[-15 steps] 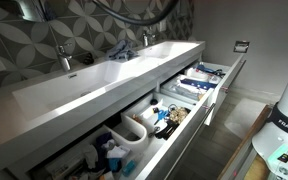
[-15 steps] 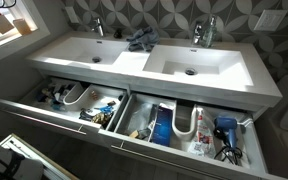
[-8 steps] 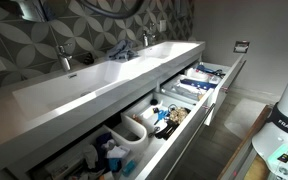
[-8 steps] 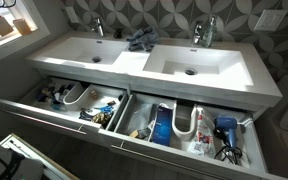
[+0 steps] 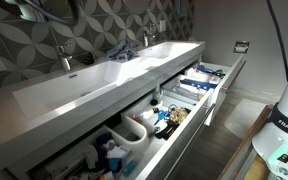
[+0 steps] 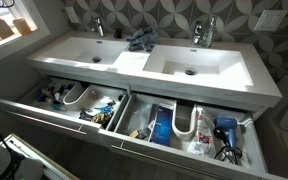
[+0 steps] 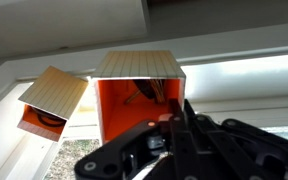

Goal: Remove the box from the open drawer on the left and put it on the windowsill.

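Observation:
In the wrist view my gripper [image 7: 181, 116] is up at a window. Its dark fingers stand close together on the right edge of the box [image 7: 134, 100], a small carton with orange sides and a tan top. The box stands upright against the white window frame, and a second such box stands tilted to the left. The drawer [image 6: 54, 122], long and grey-fronted with a white tub and dark clutter, stands open under the sink. It also shows in an exterior view [image 5: 179, 135]. The gripper is out of one exterior view and at the far upper-left edge of the other.
A second open drawer [image 6: 194, 150] holds blue-and-white packets and a hair dryer. A white double sink top [image 6: 144, 62] with two taps and a dark cloth [image 6: 139, 41] lies above the drawers. The windowsill [image 6: 4, 38] is at the far left. The robot base [image 5: 284, 130] stands nearby.
The dark arm parts and cable along the top edge of an exterior view have shifted. The drawers and the sink top have not changed.

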